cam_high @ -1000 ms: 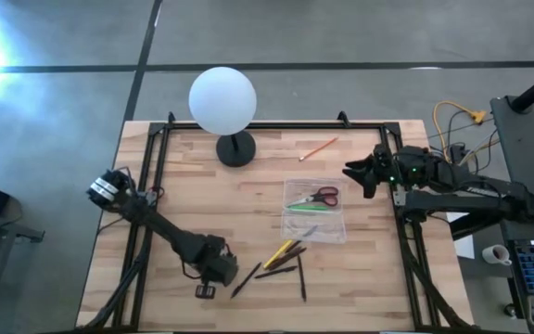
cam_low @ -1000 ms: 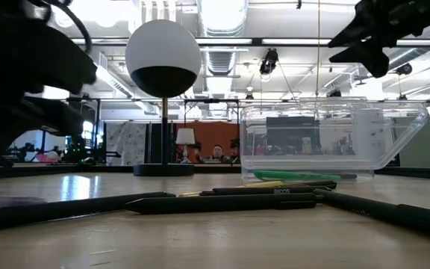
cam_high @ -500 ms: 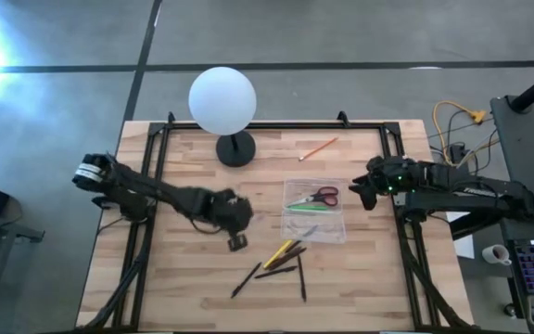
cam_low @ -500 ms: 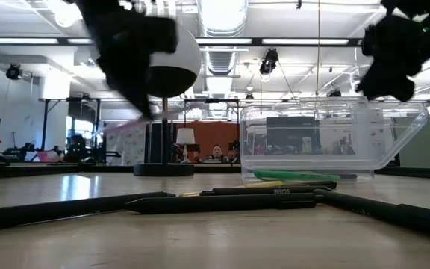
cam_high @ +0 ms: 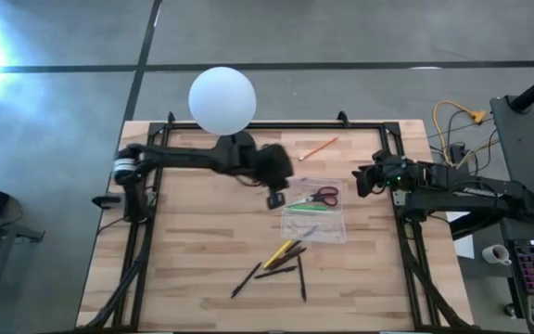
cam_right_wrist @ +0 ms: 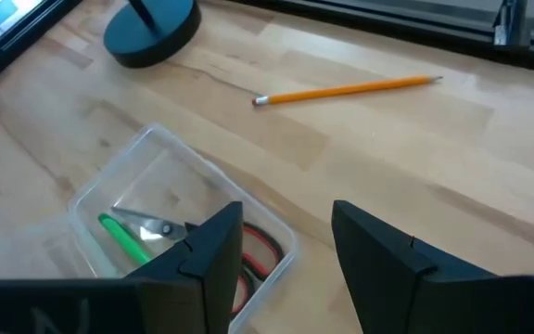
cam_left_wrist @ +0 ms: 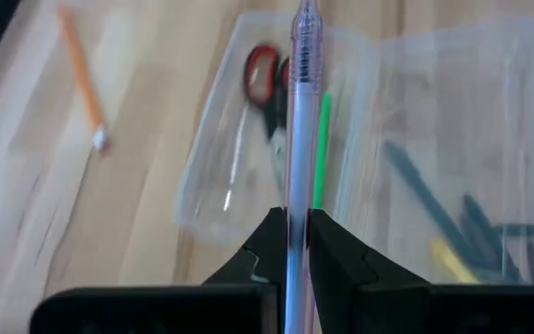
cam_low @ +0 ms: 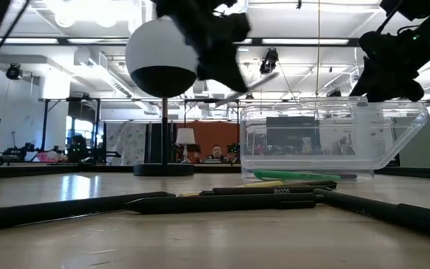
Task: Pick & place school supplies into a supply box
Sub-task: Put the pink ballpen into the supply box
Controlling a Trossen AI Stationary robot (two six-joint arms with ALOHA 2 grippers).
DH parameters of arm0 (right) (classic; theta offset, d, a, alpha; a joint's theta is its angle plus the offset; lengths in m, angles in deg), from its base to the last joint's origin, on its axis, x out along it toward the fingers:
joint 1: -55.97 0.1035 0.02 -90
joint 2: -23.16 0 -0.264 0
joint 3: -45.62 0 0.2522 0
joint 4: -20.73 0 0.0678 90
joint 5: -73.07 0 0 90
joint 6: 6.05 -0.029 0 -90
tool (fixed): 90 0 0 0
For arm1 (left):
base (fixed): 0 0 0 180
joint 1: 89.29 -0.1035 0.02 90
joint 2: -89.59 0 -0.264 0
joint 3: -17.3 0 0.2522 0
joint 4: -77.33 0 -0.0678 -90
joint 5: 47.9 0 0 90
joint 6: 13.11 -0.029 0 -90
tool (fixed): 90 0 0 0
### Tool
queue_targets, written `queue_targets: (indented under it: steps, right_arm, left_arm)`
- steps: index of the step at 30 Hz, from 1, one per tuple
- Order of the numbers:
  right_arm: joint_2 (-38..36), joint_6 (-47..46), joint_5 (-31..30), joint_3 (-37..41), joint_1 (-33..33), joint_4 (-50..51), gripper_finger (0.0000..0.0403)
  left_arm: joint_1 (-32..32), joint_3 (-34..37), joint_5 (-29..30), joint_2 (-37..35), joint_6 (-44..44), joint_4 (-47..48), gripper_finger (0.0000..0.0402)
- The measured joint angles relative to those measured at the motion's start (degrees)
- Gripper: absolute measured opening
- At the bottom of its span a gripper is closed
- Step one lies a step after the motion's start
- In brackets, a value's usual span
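Note:
My left gripper (cam_high: pixel 274 195) hovers just off the left far corner of the clear supply box (cam_high: pixel 315 223) and is shut on a pale pink pen (cam_left_wrist: pixel 301 102). The box lies flat on the table and holds red-handled scissors (cam_high: pixel 322 196), a green marker (cam_high: pixel 301 206) and a dark pen. An orange pencil (cam_high: pixel 318 148) lies beyond the box. A yellow pencil (cam_high: pixel 281 250) and dark pens (cam_high: pixel 276 272) lie near the table's near edge. My right gripper (cam_right_wrist: pixel 286 246) waits open at the box's right. My left gripper pinches the pen's barrel (cam_left_wrist: pixel 296 199) between its two fingers (cam_left_wrist: pixel 336 255). The pen runs along the fingers and sticks out past their tips, over the box. It is lifted clear of the table and slants slightly upward in the low view (cam_low: pixel 248 84).
A white globe lamp (cam_high: pixel 222 100) on a black base (cam_high: pixel 236 148) stands at the far edge, close behind my left arm. Black frame rails (cam_high: pixel 156 186) run along the table's sides. Bare wood (cam_high: pixel 202 241) lies left of the box.
My left gripper rose from the pens at the table's near edge with the pen in its hold. It swung toward the far right, up to the box. The pen came clear of the table. The other pens stayed where they were.

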Motion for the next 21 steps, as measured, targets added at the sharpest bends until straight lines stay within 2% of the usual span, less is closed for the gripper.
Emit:
queue_targets:
  steps: [6,10,13,17,21]
  right_arm:
    - [0.0,-0.2,-2.4,-0.2,-0.1,0.1,0.0160]
    - [0.0,-0.2,-3.1,-0.4,-0.1,0.0,0.0160]
    - [0.0,-0.2,-4.1,-0.4,-0.1,0.0,0.0160]
    - [0.0,-0.2,-4.2,-0.4,-0.1,0.1,0.0160]
    - [0.0,-0.9,-4.1,-0.4,-0.1,0.3,0.0160]
  left_arm:
    - [-0.8,-18.2,-7.3,15.8,-7.6,4.1,0.0012]
    - [-2.0,-29.3,-14.8,24.5,-10.3,9.0,0.0012]
    - [-2.8,-35.5,-15.3,28.4,-12.0,12.1,0.0013]
    - [-3.4,-39.8,-15.1,32.8,-14.7,15.9,0.0018]
    - [-3.4,-39.5,-13.9,35.2,-15.0,16.7,0.0020]
